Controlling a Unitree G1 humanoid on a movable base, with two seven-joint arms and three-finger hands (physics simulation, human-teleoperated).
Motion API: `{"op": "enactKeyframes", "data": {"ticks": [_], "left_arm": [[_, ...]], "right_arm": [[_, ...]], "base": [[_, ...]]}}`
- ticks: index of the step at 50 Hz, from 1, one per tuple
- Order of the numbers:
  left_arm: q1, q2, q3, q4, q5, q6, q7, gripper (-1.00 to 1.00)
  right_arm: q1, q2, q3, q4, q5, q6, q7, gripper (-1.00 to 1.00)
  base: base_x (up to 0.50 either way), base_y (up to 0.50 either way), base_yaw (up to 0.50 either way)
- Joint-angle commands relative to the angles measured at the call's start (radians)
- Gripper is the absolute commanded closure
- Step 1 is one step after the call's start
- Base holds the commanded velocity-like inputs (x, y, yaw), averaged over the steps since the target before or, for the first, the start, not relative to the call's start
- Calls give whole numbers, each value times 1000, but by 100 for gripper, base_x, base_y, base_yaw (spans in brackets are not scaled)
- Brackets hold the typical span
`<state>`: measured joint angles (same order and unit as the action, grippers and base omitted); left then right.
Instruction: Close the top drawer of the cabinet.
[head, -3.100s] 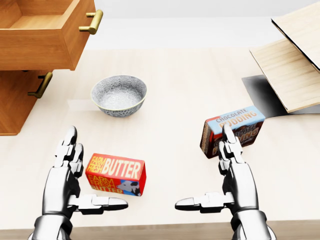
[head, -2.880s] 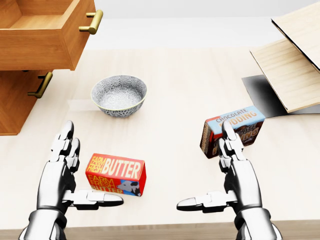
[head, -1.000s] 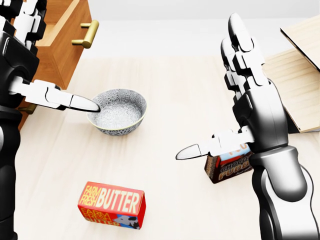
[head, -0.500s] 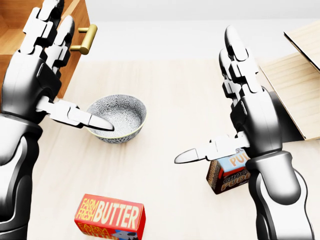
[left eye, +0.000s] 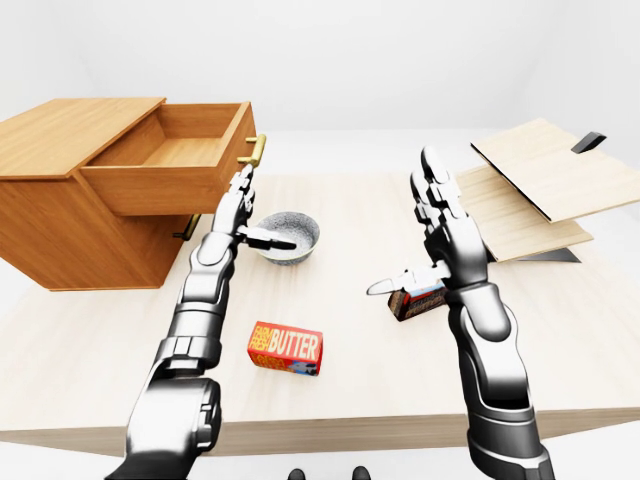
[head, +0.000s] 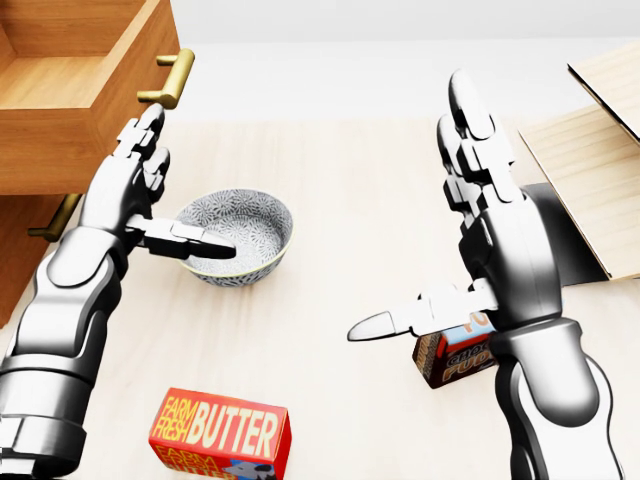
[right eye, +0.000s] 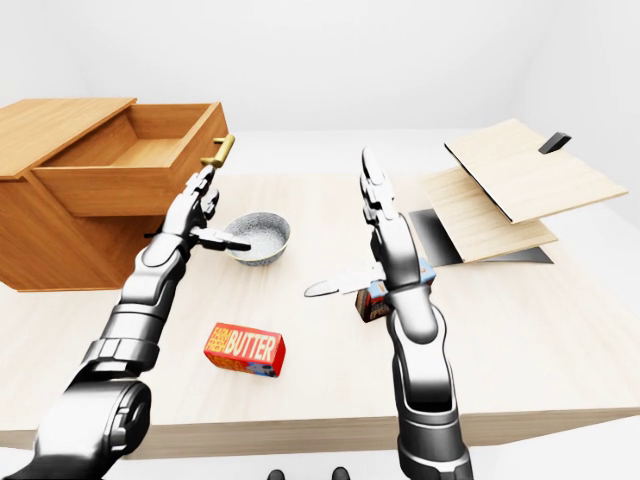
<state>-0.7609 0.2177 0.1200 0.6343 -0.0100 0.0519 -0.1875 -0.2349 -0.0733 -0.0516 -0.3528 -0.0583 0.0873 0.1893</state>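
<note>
The wooden cabinet (left eye: 60, 215) stands at the left of the table. Its top drawer (left eye: 175, 165) is pulled well out, with a brass handle (head: 168, 78) on its front. My left hand (head: 145, 205) is open, fingers stretched up just below and beside the drawer front, thumb out over the bowl. My right hand (head: 450, 240) is open and raised in mid-air at the right, away from the cabinet, holding nothing.
A patterned grey bowl (head: 240, 235) sits right of the cabinet. A red butter box (head: 220, 432) lies at the bottom left. A chocolate pudding box (head: 455, 360) stands behind my right hand. Light wooden boards (left eye: 530, 190) lie at the right.
</note>
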Motion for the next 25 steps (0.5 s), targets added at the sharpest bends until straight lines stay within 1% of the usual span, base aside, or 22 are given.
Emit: {"op": "enactKeyframes", "data": {"ticks": [1, 3, 5, 8, 11, 14, 16, 18, 19, 25], "left_arm": [[-165, 53, 19, 429, -14, -102, 74, -100], [-188, 69, 25, 474, -15, -120, 88, -100], [-201, 84, 30, 495, -18, -126, 94, -100], [-205, 105, 35, 500, -22, -127, 102, -100], [-202, 130, 41, 488, -25, -120, 104, -100], [-202, 164, 52, 468, -32, -104, 102, -100], [-201, 183, 58, 464, -34, -99, 105, -100], [-193, 201, 61, 460, -32, -100, 106, -100], [-193, 201, 61, 459, -32, -100, 106, -100], [-183, 268, 83, 449, -35, -95, 107, -100]], "right_arm": [[24, 2, -1, -16, 12, 0, 1, -100], [29, 1, -4, -10, 13, 0, 2, -100], [32, 0, -7, -3, 15, 0, 2, -100], [39, -1, -9, -4, 17, 0, 4, -100], [44, -2, -11, 3, 18, 0, 5, -100], [47, -1, -12, 13, 19, 0, 3, -100], [54, -2, -12, 13, 18, 0, 3, -100], [55, -3, -13, 5, 16, 0, 3, -100], [55, -3, -13, 5, 16, 0, 3, -100], [65, -2, -12, -12, 12, 0, 4, -100]], "base": [[0, 0, 0], [0, 0, 0], [0, 0, 0], [0, 0, 0], [0, 0, 0], [0, 0, 0], [0, 0, 0], [0, 0, 0], [0, 0, 0], [0, 0, 0]]}}
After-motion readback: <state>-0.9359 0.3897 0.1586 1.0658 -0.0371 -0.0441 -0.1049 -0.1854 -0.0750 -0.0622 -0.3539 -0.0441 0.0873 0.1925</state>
